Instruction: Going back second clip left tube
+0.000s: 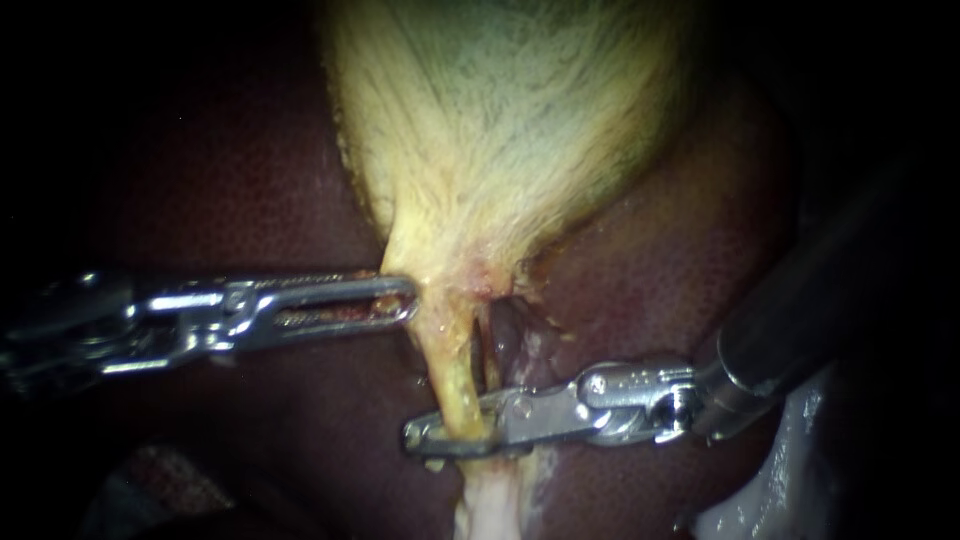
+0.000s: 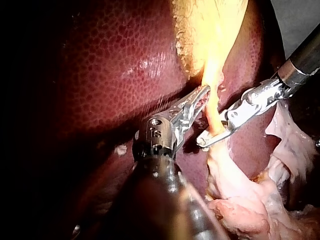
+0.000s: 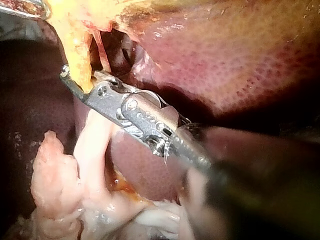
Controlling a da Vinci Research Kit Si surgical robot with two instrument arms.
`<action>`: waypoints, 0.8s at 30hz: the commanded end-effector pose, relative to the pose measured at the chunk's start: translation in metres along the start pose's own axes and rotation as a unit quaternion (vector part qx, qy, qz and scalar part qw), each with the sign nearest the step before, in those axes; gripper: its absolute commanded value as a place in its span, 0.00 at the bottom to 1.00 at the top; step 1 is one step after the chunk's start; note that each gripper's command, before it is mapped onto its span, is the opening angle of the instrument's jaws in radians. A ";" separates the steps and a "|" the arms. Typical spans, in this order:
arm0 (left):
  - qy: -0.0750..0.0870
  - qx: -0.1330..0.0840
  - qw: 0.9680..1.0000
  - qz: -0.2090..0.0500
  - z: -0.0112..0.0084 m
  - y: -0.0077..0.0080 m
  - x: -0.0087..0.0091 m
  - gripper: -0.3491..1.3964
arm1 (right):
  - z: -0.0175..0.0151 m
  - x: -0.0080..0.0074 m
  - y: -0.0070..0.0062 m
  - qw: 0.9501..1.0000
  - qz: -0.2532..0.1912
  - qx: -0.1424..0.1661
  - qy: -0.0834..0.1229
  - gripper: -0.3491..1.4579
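Left instrument [image 1: 398, 298]: tool narrow, closed on the neck edge of the gallbladder [image 1: 500, 120]. Right instrument [image 1: 440, 432]: tool narrowly open, jaws straddling the left tube [image 1: 452, 375] well below the neck, over the liver [image 1: 680, 280].

The bare stretch of left tube [image 1: 450, 372] is hemmed in by the left instrument [image 1: 405, 300] above and the right instrument [image 1: 452, 436] below; access from either side is blocked by their shafts; the top is closed off by the gallbladder [image 1: 500, 120]; open room is left over the liver [image 1: 300, 420] at the lower left of the endoscope view.
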 end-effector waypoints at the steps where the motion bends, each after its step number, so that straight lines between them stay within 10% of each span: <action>1: 0.000 0.000 1.000 0.000 0.0000 0.0000 0.0000 0.00 | 0.0000 0.0000 0.0000 1.000 0.000 0.000 0.000 0.00; 6: 0.000 0.000 1.000 0.000 0.0000 0.0000 0.0000 0.00 | 0.0001 0.0001 0.0000 1.000 0.000 -0.001 0.000 0.00; 15: 0.000 0.000 1.000 0.000 0.0000 0.0000 0.0000 0.00 | 0.0016 0.0010 -0.0003 0.999 -0.037 0.001 0.030 0.48; 24: 0.000 0.000 1.000 0.000 0.0000 0.0000 0.0000 0.00 | 0.0028 0.0017 0.0000 0.994 -0.095 -0.002 0.055 0.52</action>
